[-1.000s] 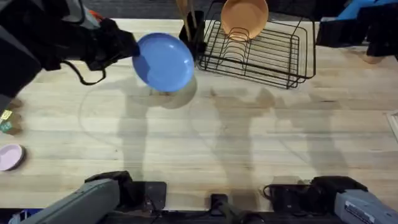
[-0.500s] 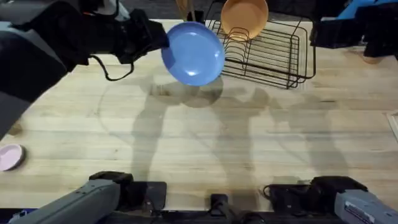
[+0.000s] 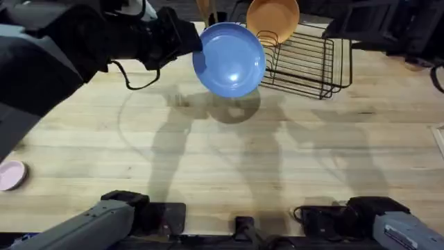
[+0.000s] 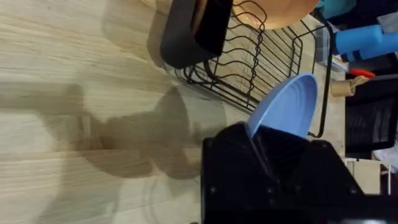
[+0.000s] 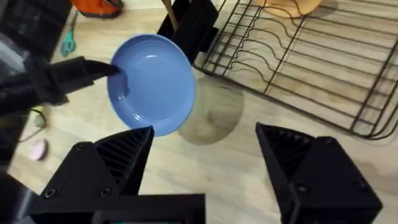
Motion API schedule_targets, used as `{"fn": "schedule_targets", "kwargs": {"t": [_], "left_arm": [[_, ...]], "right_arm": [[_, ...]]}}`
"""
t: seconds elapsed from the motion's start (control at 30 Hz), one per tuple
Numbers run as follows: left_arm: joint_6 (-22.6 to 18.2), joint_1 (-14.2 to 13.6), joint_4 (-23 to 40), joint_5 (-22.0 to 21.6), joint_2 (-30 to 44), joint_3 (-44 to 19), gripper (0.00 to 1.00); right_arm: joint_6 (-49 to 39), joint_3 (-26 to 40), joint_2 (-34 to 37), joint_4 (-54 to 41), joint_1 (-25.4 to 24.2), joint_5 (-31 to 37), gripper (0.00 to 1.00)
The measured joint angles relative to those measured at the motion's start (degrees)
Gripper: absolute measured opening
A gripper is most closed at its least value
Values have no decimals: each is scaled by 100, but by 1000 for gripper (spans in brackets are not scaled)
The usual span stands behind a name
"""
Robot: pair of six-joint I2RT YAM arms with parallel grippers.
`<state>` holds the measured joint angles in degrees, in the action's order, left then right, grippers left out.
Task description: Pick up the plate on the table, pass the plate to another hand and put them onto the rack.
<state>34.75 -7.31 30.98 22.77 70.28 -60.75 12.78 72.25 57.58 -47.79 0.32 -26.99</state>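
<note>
The left tool (image 3: 193,43) is clamped on the edge of the round glossy light-blue plate (image 3: 229,58), holding it in the air above the light wooden worktop (image 3: 229,160), just left of the black wire rack (image 3: 305,59) at the far side. The right tool (image 5: 205,168) hangs spread wide and empty, facing the plate.

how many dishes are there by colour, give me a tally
blue plate, held off the table by the left hand: 1
orange dish, standing in the rack: 1
pink dish, at the table's left edge: 1
total: 3
</note>
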Motion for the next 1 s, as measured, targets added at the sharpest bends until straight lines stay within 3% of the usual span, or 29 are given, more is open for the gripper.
{"fn": "schedule_targets", "kwargs": {"t": [0.5, 0.63, 0.67, 1.0], "left_arm": [[2, 0, 0, 63, 0, 0, 42], [2, 0, 0, 67, 0, 0, 42], [2, 0, 0, 154, 0, 0, 42], [2, 0, 0, 170, 0, 0, 42]], "right_arm": [[218, 2, 102, 44, 13, -58, 994], [223, 2, 376, 130, 131, -76, 993], [223, 2, 873, 334, 428, -91, 994], [225, 2, 1592, 446, 866, -91, 993]]}}
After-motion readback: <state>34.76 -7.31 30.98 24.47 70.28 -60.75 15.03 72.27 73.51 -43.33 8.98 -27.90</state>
